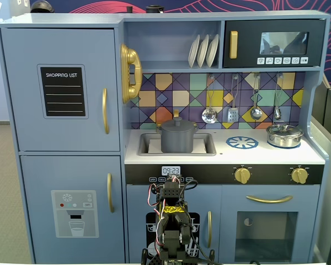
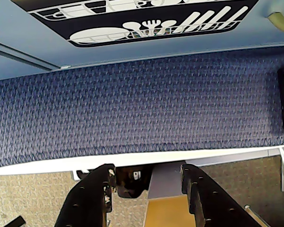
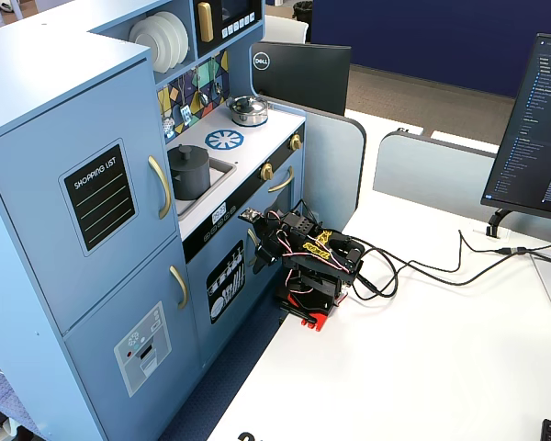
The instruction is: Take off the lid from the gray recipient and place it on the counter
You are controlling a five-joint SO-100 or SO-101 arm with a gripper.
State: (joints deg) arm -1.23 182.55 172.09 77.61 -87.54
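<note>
**Wrist view: jaws apart, nothing in them; lid on the pot in the sink**

Wrist view gives me the gripper (image 2: 149, 189) pointing down past the white table edge, its two black fingers (image 2: 92, 194) spread with nothing between them. Beyond them I see blue carpet (image 2: 132, 109) and the bottom of the toy kitchen's dishwasher panel (image 2: 132, 21).

In a fixed view from the front, the gray recipient (image 1: 177, 139) stands upright in the recessed sink (image 1: 146, 144) of the counter (image 1: 254, 154), and the lid (image 1: 177, 123) sits on top of it, knob up. The burner ring (image 1: 242, 142) is just to its right in that view, and the silver pot (image 1: 284, 134) is further right, well apart from the gray one.

The arm (image 1: 171, 221) is folded low in front of the cabinet, below the counter. The side fixed view shows it on the white table (image 3: 422, 349), near the kitchen front, with the gray recipient (image 3: 189, 171) above and left of it.
</note>
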